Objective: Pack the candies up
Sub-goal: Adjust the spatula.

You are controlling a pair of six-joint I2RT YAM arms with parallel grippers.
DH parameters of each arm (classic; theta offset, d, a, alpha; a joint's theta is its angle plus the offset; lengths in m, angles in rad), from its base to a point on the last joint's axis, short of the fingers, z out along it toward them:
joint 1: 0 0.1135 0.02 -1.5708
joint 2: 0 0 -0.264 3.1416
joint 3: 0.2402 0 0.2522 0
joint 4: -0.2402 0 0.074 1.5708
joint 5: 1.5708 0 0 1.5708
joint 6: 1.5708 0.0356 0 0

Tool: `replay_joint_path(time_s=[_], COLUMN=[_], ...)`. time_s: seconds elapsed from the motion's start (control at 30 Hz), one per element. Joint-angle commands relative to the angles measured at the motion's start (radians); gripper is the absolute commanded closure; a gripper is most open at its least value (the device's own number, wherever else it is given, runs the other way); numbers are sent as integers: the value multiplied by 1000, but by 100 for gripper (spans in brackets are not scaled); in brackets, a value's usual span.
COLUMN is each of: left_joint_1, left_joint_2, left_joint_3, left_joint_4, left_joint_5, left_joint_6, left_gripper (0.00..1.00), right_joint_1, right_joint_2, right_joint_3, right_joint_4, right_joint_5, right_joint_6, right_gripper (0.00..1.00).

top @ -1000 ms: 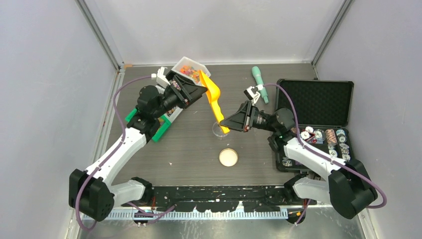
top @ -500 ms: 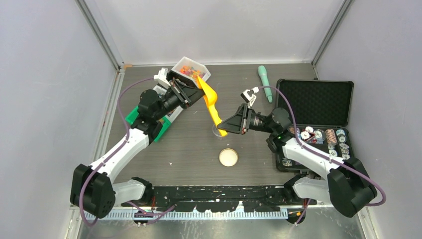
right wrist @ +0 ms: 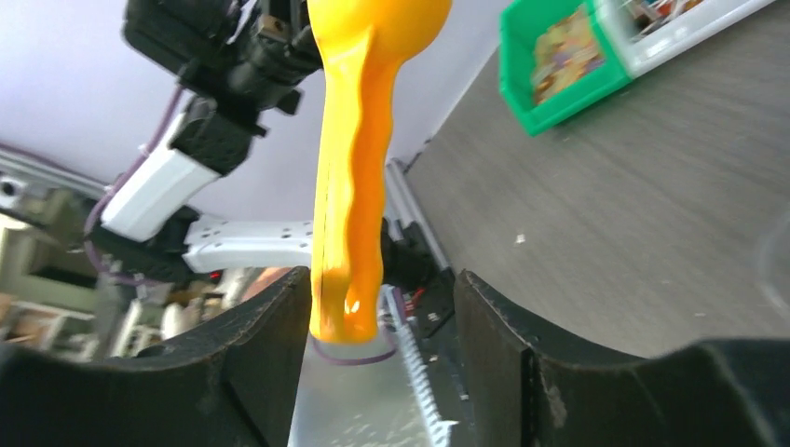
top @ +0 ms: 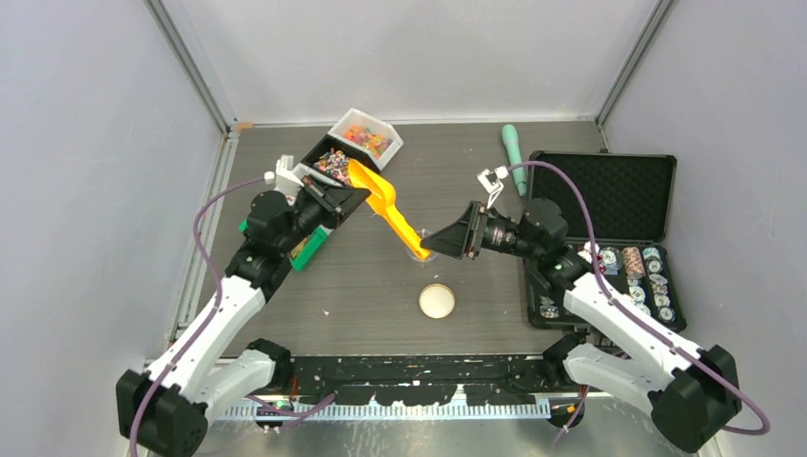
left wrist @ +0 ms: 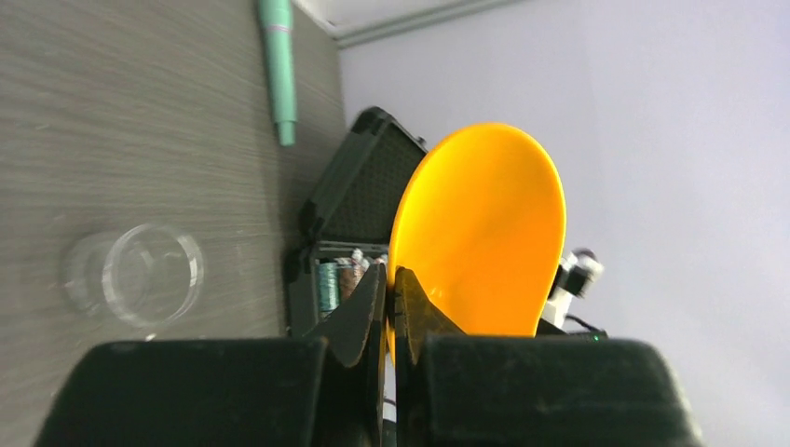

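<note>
The orange scoop [top: 388,208] hangs slanted over the table. My left gripper [top: 350,184] is shut on the rim of its bowl [left wrist: 484,223], jaws pinched tight on the thin edge in the left wrist view. The handle's end [right wrist: 349,233] sits between the fingers of my open right gripper [top: 426,245], near one finger and apart from the other. Orange-yellow candies [top: 366,136] fill a white bin, and multicoloured candies [top: 332,160] lie in a black tray beside it. A clear cup [left wrist: 149,275] stands under the handle, mostly hidden from above.
A round white lid [top: 437,301] lies near the front middle. An open black case [top: 600,195] with poker chips [top: 628,265] sits on the right. A teal pen [top: 511,145] lies at the back. A green bin [top: 306,249] is under my left arm.
My left gripper has shut on the scoop's bowl and drawn back left, tilting the scoop flatter. My right gripper has opened and let go of the handle.
</note>
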Motion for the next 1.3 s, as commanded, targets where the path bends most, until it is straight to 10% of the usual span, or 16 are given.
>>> replay_joint_path(time_s=[0.0,0.4,0.77,1.27], left_joint_1=[11,11,12,13], left_joint_2=[-119,-143,-185,-192], left_joint_3=[33,255,225,231], left_joint_4=[-338,-1025,-1150,-1289], left_joint_5=[-227,-413,-236,-236], left_joint_6=[4,-256,-487,-556], left_gripper=[100,100,100,100], right_joint_1=[-1,29,113,411], right_joint_2=[-105,-202,-124,104], right_joint_3=[58,-48,-38,119], right_joint_4=[-244,145,166,21], right_joint_5=[170,260,55,290], right_joint_6=[-295,-793,-1196,-1539], right_gripper=[36,34,31,31])
